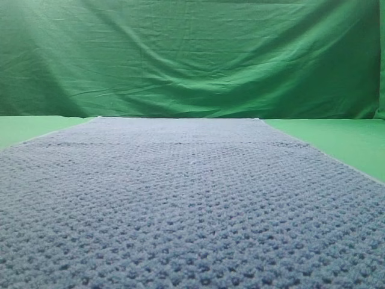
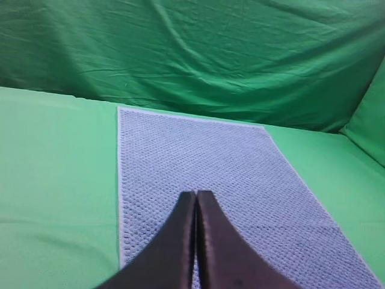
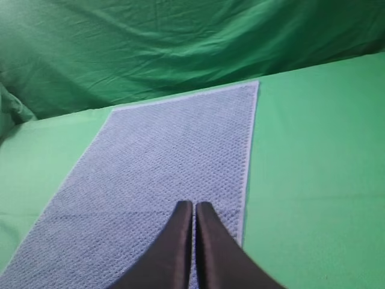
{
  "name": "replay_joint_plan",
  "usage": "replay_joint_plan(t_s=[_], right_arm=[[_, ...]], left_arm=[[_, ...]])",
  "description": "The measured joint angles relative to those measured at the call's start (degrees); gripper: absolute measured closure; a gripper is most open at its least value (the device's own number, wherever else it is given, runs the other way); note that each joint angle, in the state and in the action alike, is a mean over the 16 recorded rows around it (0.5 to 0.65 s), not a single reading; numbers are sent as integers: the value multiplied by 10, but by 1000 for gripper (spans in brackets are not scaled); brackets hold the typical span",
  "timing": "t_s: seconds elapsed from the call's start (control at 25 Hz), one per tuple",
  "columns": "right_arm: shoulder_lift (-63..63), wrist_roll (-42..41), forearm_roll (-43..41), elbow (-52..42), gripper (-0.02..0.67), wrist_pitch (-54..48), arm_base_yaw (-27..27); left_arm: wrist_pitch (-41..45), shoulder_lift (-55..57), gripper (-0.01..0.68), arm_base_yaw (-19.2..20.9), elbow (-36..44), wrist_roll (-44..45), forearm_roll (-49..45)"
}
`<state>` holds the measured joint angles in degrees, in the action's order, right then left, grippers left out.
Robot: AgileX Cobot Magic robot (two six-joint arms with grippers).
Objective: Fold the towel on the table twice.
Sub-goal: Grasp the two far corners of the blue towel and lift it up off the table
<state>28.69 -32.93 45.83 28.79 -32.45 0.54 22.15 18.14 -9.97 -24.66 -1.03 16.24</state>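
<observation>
The blue-grey waffle-knit towel lies spread flat on the green table, its long side running away from me. It also shows in the left wrist view and in the right wrist view. My left gripper is shut and empty, held above the towel's near left part. My right gripper is shut and empty, held above the towel's near right part. Neither gripper shows in the exterior high view.
A wrinkled green backdrop cloth hangs behind the table's far edge. Bare green table lies left of the towel and right of it.
</observation>
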Motion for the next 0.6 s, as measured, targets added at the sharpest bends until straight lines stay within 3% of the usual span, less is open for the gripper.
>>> replay_joint_plan(t_s=[0.6], right_arm=[[249,43,-94,199,649,-152,0]], left_arm=[[119,242,673,-18,-138,0,-29]])
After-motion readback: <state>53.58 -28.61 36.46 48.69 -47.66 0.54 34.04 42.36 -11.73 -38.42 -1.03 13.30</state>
